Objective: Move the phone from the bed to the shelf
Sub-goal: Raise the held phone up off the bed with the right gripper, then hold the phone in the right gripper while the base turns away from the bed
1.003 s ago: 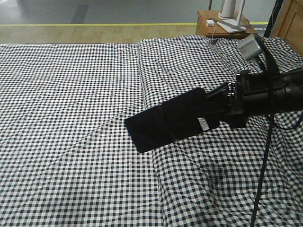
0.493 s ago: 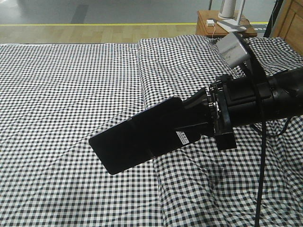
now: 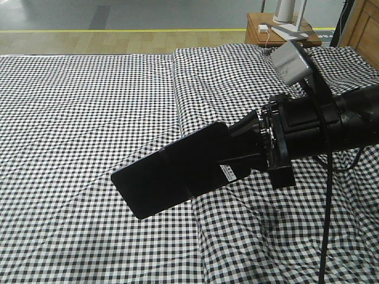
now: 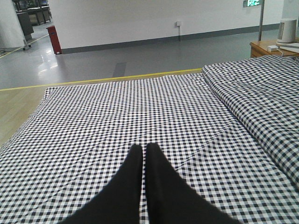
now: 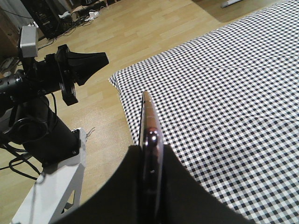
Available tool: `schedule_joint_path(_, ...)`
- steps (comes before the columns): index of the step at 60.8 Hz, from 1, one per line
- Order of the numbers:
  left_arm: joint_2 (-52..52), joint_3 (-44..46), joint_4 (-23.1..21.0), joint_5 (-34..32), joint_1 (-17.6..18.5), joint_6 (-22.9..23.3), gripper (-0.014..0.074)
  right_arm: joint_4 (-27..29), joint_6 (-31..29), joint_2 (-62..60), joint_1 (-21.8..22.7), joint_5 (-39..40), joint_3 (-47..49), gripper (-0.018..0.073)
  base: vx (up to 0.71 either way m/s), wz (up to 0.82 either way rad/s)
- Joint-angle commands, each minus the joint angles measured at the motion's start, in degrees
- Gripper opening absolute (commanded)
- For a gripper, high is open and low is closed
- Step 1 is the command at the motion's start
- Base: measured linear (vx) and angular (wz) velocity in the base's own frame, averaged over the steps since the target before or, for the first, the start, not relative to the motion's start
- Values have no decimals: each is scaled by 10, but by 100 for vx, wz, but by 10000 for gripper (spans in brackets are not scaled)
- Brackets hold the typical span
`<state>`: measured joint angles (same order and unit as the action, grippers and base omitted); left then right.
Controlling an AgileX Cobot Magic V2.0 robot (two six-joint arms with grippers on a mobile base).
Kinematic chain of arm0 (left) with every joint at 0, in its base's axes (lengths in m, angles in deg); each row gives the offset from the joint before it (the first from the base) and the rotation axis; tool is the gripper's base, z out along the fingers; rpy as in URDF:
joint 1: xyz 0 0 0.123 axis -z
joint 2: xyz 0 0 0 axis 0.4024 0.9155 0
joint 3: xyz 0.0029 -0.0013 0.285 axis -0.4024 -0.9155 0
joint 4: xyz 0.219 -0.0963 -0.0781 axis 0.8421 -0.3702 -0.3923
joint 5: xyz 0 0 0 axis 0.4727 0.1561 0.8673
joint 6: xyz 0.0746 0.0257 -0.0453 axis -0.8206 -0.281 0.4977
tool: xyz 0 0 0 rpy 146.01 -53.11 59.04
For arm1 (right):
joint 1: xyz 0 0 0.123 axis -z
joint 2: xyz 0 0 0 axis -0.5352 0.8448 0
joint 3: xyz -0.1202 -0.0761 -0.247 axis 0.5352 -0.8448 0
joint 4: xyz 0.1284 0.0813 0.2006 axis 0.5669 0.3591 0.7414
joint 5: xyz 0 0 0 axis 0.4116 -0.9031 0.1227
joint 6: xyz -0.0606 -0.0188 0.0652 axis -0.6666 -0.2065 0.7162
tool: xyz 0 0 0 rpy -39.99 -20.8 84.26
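Phone [image 3: 172, 174] is off the bed [image 3: 89, 106] and up in the air, tilted over the checked fabric and clear of it. Right end effector [image 3: 240, 158] is clamped on one end. Its wrist view shows the phone edge-on, squeezed between the two fingers [image 5: 126, 186]. Left end effector [image 4: 143, 154] is held up short of the bed, fingers pressed together with nothing in them. So I'd say pickup's done, and what's left is the carry to the shelf, the set-down and the release. Can't make out the shelf for sure anywhere, just a nightstand [image 3: 260, 32] past the bed.
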<state>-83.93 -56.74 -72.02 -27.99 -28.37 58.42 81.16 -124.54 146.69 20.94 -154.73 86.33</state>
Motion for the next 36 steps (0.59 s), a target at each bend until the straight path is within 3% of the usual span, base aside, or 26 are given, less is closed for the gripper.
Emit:
schedule_joint_path(1, -4, 13, -5, -41, -1, 3, 1, 52, 2, -20, 2, -45, 14, -3, 0, 0)
schedule_joint_path(36, -4, 13, -5, -41, -1, 3, 1, 52, 2, -20, 2, -45, 14, -3, 0, 2)
